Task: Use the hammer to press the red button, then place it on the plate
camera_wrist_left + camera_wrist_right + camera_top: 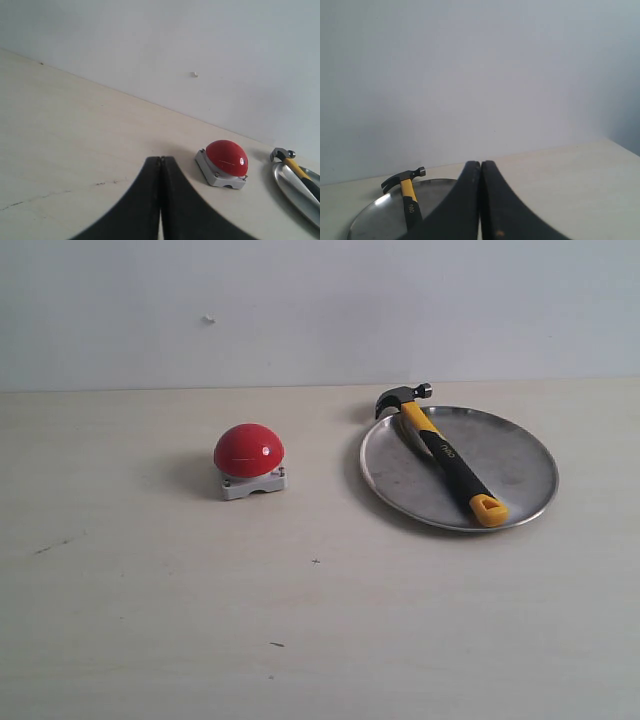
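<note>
The hammer [443, 452] lies across the silver plate [520, 465] on the right of the exterior view, its dark head [400, 398] over the far rim and its yellow end near the front rim. The red button [248, 450] on its grey base sits to the left of the plate. Neither gripper shows in the exterior view. My left gripper [160, 159] is shut and empty, a short way from the red button [227, 157]. My right gripper [481, 163] is shut and empty, with the hammer [409, 197] and the plate [375, 217] beyond it.
A pale wooden table [150, 620] carries everything, with a plain light wall [300, 300] behind it. A few small dark marks [276, 644] dot the table surface.
</note>
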